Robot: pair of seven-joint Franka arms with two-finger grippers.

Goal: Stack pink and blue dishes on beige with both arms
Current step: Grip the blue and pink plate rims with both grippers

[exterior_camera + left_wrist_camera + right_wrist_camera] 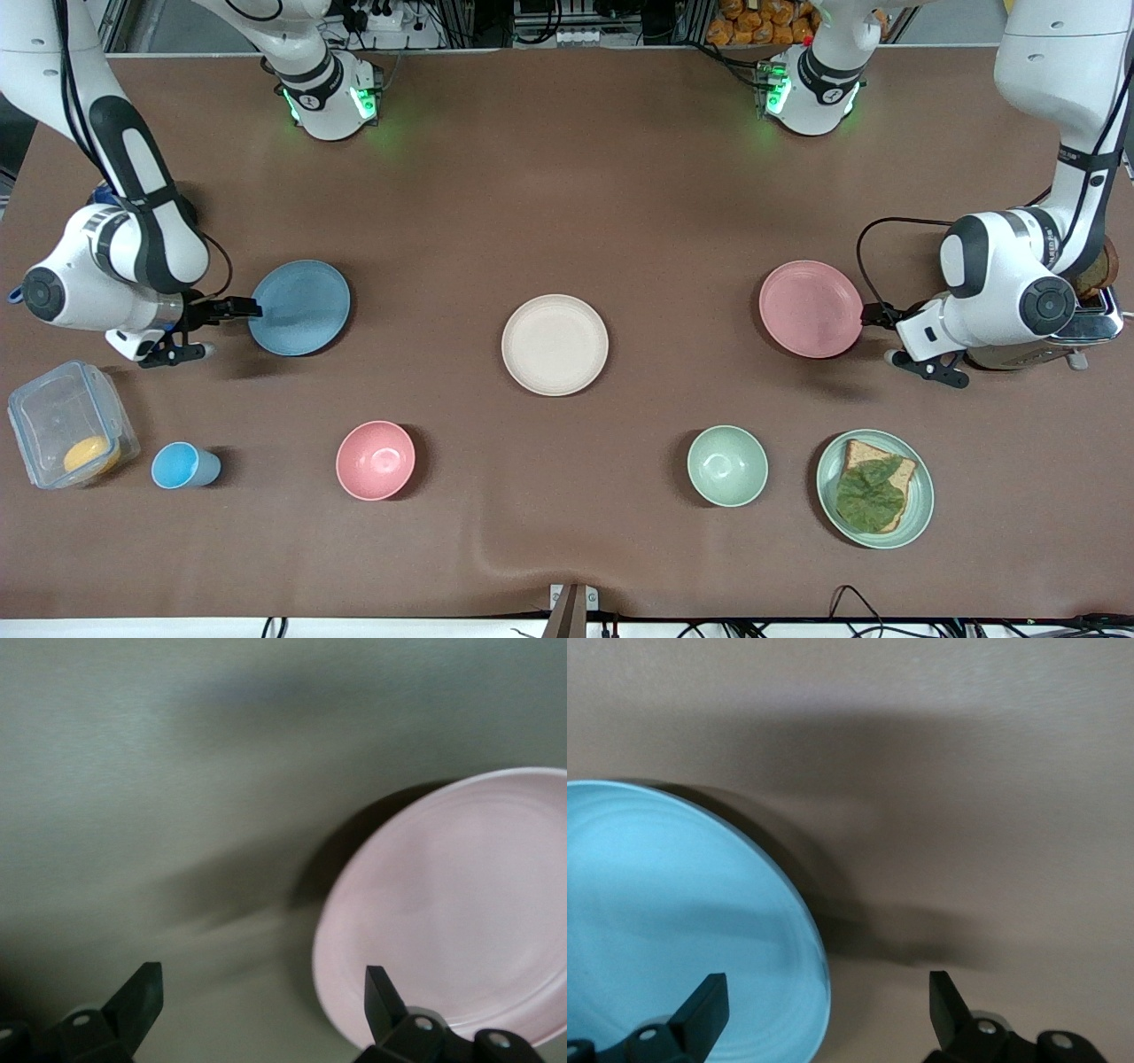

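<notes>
1. Slide each gripper's spread, empty jaws over its plate's rim: left gripper (902, 342) beside pink plate (811, 308), right gripper (205, 330) beside blue plate (299, 307).
2. Pinch rims squarely, lift level, carry to beige plate (555, 344) midway between them.
3. Counted: four flat plates, two bowls, one blue cup (182, 465).

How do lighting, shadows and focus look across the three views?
Front view: even light, sharp, soft shadows beside the dishes. Left wrist view: dim, greenish, soft focus, dark shadow beside the pale pink flat plate. Right wrist view: hazy, broad shadow beside the light blue flat plate.
</notes>
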